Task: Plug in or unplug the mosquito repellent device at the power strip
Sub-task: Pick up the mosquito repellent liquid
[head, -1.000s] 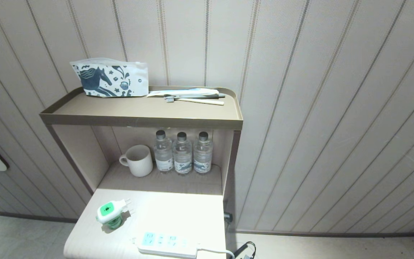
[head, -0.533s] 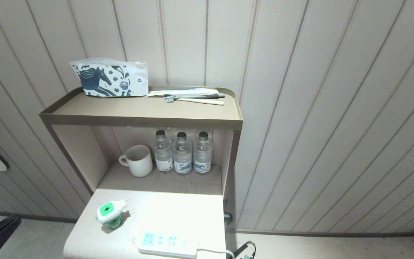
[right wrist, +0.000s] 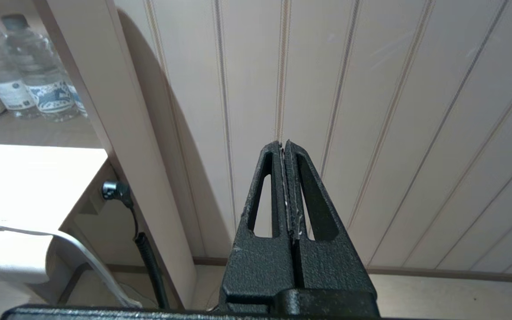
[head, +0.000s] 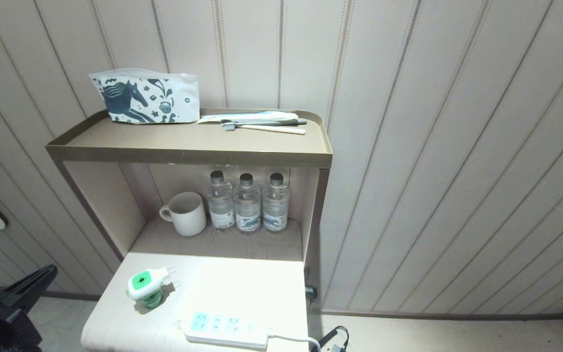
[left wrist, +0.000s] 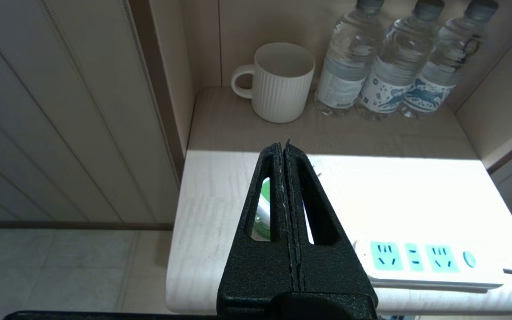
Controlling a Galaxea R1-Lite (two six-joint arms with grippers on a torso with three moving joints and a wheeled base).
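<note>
Head view now shows the black left tool [head: 27,288] risen into the lower-left corner, fingers pressed shut on nothing. Right of it, the green-topped white mosquito repellent device [head: 143,289] lies unplugged on the pale bench [head: 242,286], near the white three-socket power strip [head: 225,328]; plugging in has yet to begin.

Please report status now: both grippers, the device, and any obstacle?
Left gripper shut, empty, short of the table. Right gripper shut, parked by the wall. Repellent device unplugged, lying beside power strip. Nothing between them.
</note>
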